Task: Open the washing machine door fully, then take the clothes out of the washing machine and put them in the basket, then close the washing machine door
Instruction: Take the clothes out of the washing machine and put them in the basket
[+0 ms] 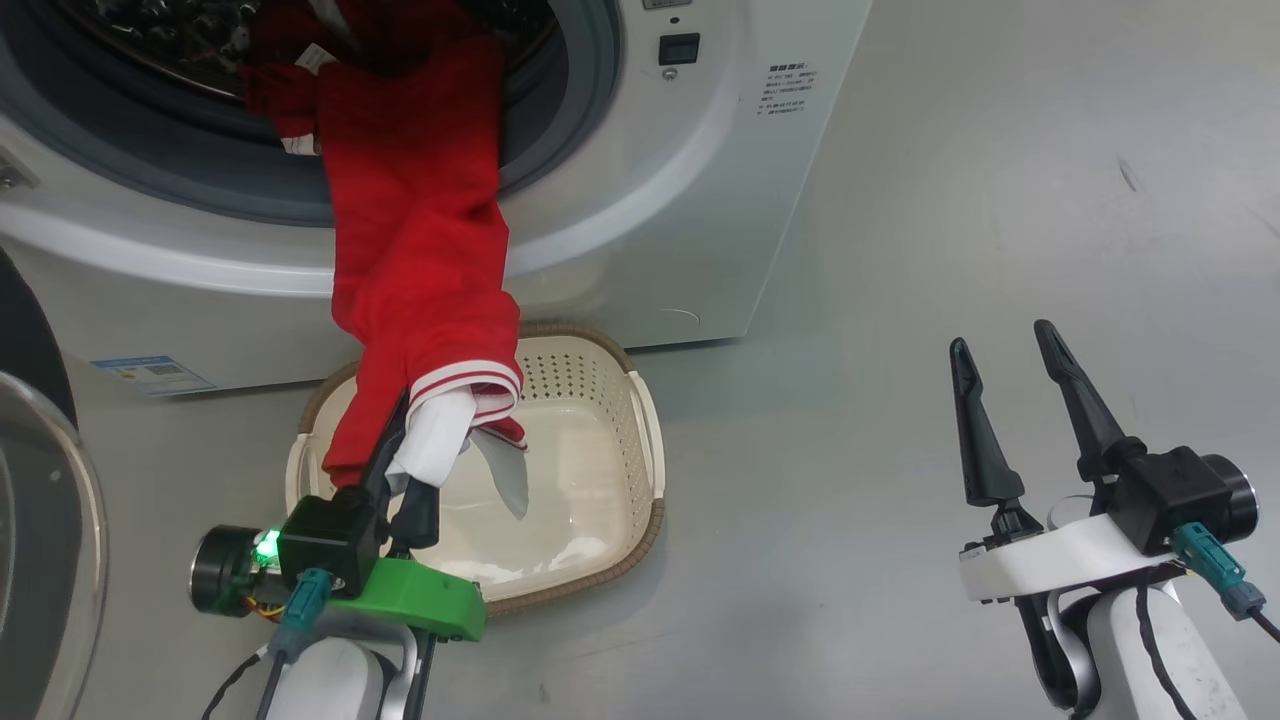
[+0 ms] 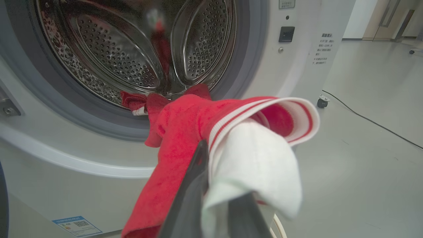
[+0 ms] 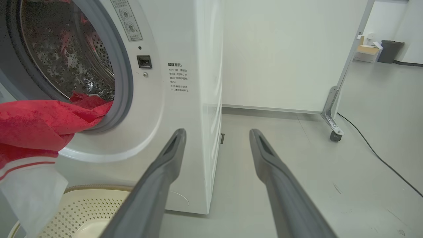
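**Red clothes stretched from drum to basket**

The clothes trail out of the washing machine drum. Their striped cuff and white piece hang over the basket on the near floor. The left gripper is clamped narrowly on that end. The door stands open at the left. At the right, the right gripper has its 2 fingers wide apart, empty.
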